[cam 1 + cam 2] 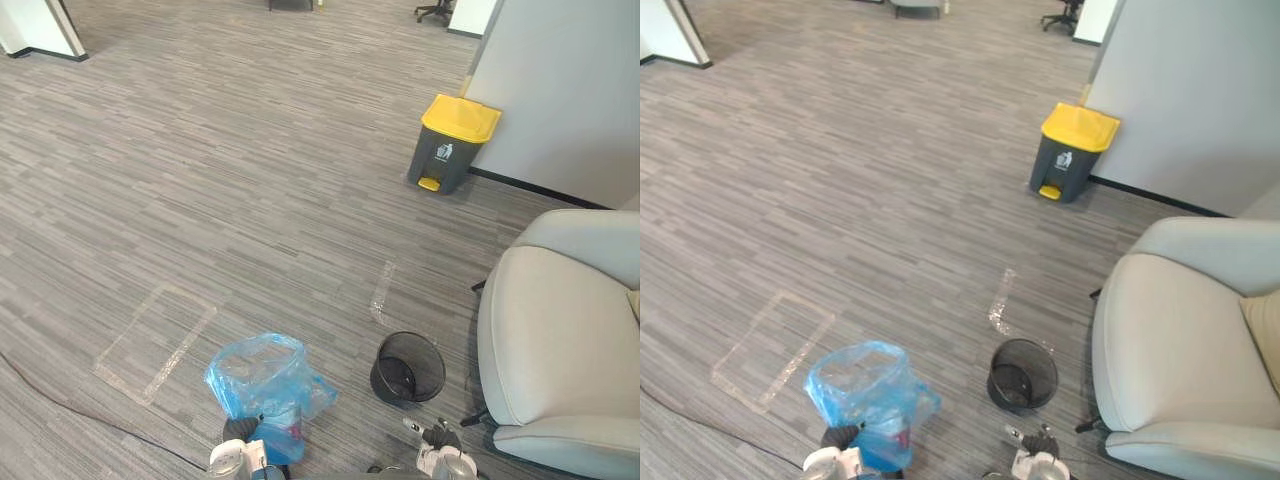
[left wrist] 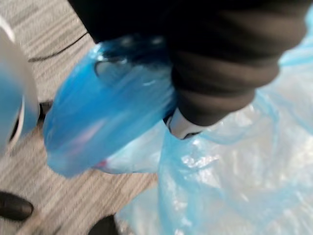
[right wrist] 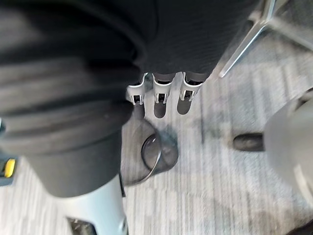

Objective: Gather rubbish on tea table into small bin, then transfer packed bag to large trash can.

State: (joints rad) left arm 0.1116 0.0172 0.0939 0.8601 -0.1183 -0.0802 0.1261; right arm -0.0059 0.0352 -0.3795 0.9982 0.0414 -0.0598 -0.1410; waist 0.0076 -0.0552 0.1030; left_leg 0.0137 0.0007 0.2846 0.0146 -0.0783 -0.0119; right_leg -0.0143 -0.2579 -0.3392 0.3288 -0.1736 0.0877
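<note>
A blue plastic bag [image 1: 262, 382] with pink and white rubbish inside hangs just above the carpet, low in the eye views. My left hand [image 1: 240, 432] is shut on its gathered plastic; in the left wrist view the bag [image 2: 107, 122] wraps round the hand [image 2: 183, 126] and hides the fingers. The small black mesh bin [image 1: 408, 368] stands on the floor to the bag's right, without a liner. The large grey trash can [image 1: 452, 143] with a yellow lid stands far ahead by the wall. My right hand [image 3: 161, 93] hangs open above the small bin [image 3: 151, 156], holding nothing.
A pale armchair [image 1: 560, 340] stands on the right, close to the small bin. Clear tape marks a rectangle [image 1: 155, 340] and a strip [image 1: 380, 290] on the grey carpet. A grey partition wall [image 1: 570, 90] rises behind the large can. An office chair [image 1: 435, 10] stands far back.
</note>
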